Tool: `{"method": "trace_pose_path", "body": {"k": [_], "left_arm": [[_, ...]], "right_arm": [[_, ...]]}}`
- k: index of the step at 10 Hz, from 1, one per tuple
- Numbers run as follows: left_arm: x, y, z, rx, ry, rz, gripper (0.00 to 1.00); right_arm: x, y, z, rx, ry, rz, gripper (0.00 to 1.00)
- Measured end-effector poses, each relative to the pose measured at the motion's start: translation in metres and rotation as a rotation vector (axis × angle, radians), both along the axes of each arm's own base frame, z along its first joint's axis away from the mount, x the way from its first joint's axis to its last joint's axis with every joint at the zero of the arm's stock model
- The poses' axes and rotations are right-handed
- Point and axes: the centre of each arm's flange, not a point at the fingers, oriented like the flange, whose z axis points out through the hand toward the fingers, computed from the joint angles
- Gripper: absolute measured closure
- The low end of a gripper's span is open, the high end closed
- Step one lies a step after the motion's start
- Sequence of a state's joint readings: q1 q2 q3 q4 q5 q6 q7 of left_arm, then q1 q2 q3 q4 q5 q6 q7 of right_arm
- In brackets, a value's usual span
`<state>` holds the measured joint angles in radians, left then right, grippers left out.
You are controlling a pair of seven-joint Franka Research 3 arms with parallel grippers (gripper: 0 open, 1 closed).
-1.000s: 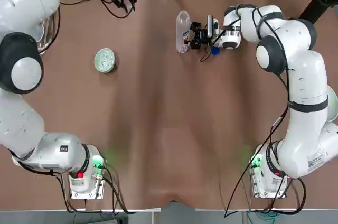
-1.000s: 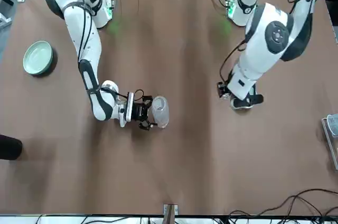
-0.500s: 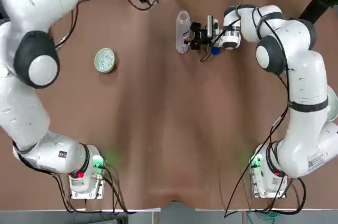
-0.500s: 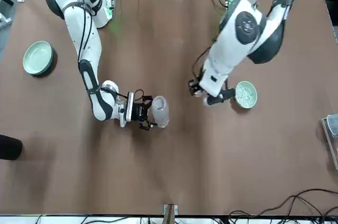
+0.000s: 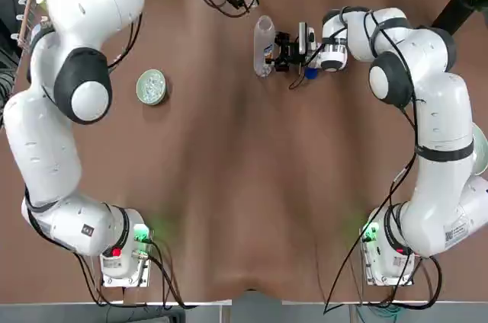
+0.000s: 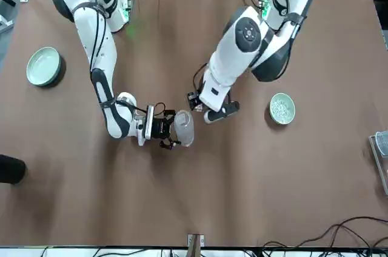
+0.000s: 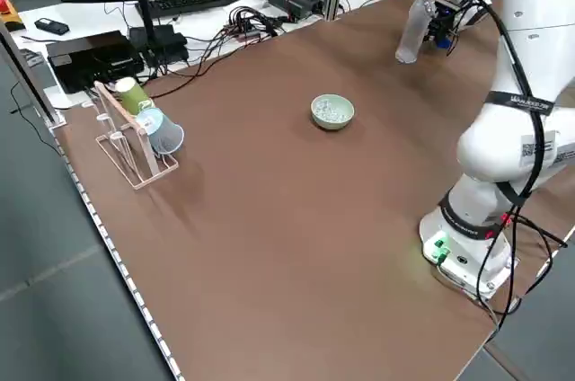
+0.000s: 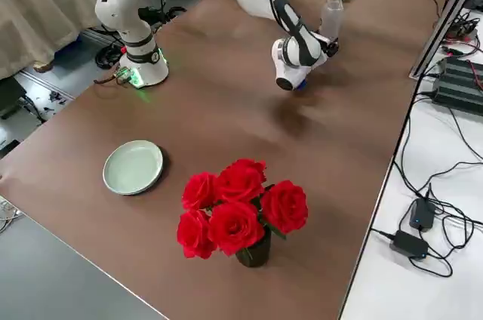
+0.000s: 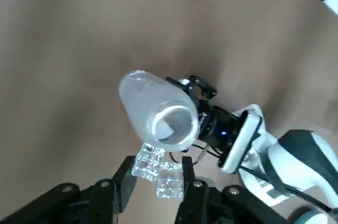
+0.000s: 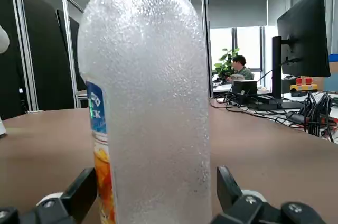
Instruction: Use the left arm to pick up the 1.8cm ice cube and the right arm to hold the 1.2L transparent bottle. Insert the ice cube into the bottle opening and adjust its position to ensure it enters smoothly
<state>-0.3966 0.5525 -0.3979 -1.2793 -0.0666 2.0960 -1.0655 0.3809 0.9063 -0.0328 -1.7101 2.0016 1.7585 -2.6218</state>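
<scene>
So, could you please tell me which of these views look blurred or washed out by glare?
Left wrist view: table softly blurred, while the bottle opening and the ice cubes at the left hand stay fairly crisp. Right wrist view: bright ceiling lights and a bright window behind the bottle. Top view: evenly lit.

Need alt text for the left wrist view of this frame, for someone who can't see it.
Seen from above, the left gripper pinches clear ice cubes between its black fingers just beside the bottle opening of an upright clear bottle. The right gripper grips the bottle from the side on the brown table.
</scene>
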Motion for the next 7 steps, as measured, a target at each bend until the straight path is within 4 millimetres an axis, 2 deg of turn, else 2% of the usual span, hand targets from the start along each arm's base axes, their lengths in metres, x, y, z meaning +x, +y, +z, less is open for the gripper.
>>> {"method": "trace_pose_path", "body": {"k": [4,7], "left_arm": [[-0.012,-0.042,-0.044,0.056,-0.061,0.017,0.60],[-0.007,-0.039,-0.046,0.055,-0.069,0.027,0.60]], "right_arm": [[0.000,0.002,0.001,0.001,-0.002,0.001,0.00],[0.000,0.003,0.001,0.001,-0.002,0.003,0.00]]}}
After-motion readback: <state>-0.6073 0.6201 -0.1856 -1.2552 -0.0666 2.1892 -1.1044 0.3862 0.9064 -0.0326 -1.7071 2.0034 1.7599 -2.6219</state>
